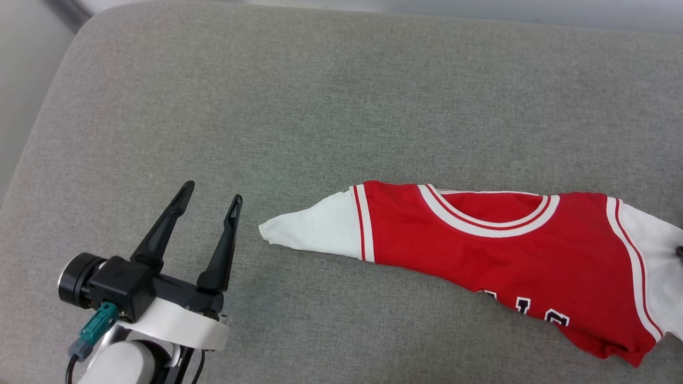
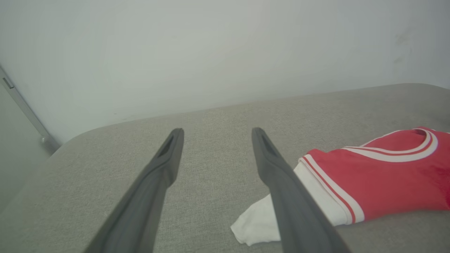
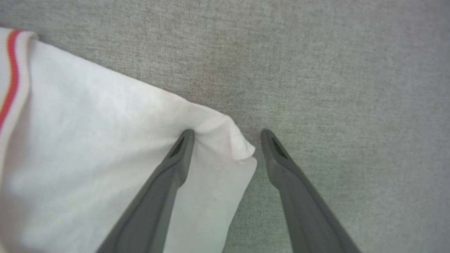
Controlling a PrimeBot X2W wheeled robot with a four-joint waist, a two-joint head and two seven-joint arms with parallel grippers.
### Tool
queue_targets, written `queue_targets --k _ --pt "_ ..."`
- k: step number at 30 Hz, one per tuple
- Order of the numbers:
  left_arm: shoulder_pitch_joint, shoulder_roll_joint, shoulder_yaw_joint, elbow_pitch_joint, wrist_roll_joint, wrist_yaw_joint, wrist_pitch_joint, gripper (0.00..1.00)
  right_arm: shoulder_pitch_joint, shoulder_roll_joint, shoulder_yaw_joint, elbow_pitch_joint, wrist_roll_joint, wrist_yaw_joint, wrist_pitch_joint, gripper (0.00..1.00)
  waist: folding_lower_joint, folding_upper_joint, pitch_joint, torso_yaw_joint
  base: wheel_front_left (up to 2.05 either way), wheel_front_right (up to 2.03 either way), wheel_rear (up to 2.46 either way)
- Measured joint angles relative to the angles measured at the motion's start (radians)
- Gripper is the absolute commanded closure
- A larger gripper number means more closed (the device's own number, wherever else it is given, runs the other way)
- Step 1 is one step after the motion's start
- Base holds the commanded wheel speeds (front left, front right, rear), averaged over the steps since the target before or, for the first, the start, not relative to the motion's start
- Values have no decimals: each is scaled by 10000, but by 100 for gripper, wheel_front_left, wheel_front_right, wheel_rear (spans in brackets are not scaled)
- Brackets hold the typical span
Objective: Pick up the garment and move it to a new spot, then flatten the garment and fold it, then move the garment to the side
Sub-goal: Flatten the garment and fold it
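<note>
Head view: red garment (image 1: 480,250) lies on grey cushion (image 1: 267,96), to the right. L end effector (image 1: 212,192) is open, near its white sleeve tip. L wrist view: sleeve sits just right of the spread fingers. R wrist view: R end effector (image 3: 227,131) is open, straddling a white sleeve corner.

Surface was a grey woven cushion (image 1: 267,106) with a rounded corner. Behind it stood a plain pale wall (image 2: 211,52), with a metal strip (image 2: 24,109) at one side.
</note>
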Motion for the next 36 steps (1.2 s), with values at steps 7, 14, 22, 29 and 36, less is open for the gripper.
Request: queue_targets --k 7,14,22,29,36 --pt "16 188 -44 389 -219 -221 351 0 110 107 362 163 347 -29 -617 100 0 0 -129 -119 0 0 0" --pt "55 731 -132 506 -817 -407 2111 0 781 123 431 -943 663 10 -986 100 1 0 -427 -675 0 0 0" --pt "-174 1290 -430 359 -1467 -483 4615 0 1352 328 217 -3260 784 10 -698 100 1 0 -425 -1440 0 0 0" --pt "-737 1728 -648 602 -1597 -410 6341 0 1506 717 299 -4383 593 10 -389 100 1 -1 -109 -1870 0 0 0" --pt "-1162 1964 -853 1189 -1421 -364 7091 0 1523 966 414 -4652 466 10 -383 100 1 -1 197 -2088 0 0 0"
